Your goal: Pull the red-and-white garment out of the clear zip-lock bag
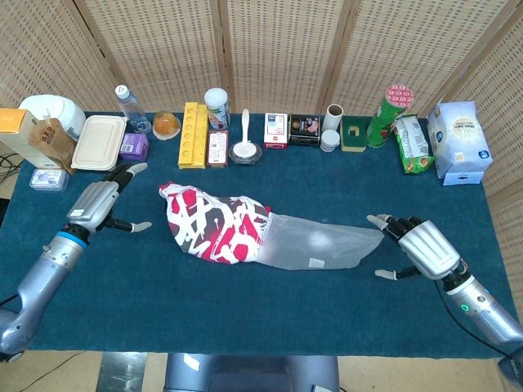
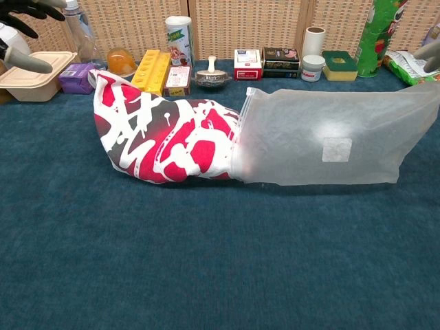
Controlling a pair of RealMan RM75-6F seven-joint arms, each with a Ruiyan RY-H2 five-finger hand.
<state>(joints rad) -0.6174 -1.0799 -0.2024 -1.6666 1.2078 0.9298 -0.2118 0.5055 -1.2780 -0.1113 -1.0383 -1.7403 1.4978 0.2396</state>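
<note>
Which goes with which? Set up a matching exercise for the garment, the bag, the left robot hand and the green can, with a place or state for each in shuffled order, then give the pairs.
Things:
1. garment
2. bag
3. left robot hand
4. green can

Places or states:
A. standing upright in the back row
B. lying flat, clear, its mouth around one end of the cloth
C. open, holding nothing
D. mostly out on the table, one end still inside the plastic

Pairs: 1-D, 2-B, 3-C, 4-A

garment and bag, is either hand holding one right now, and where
Nothing is held: left hand and right hand are open, apart from garment and bag.
</note>
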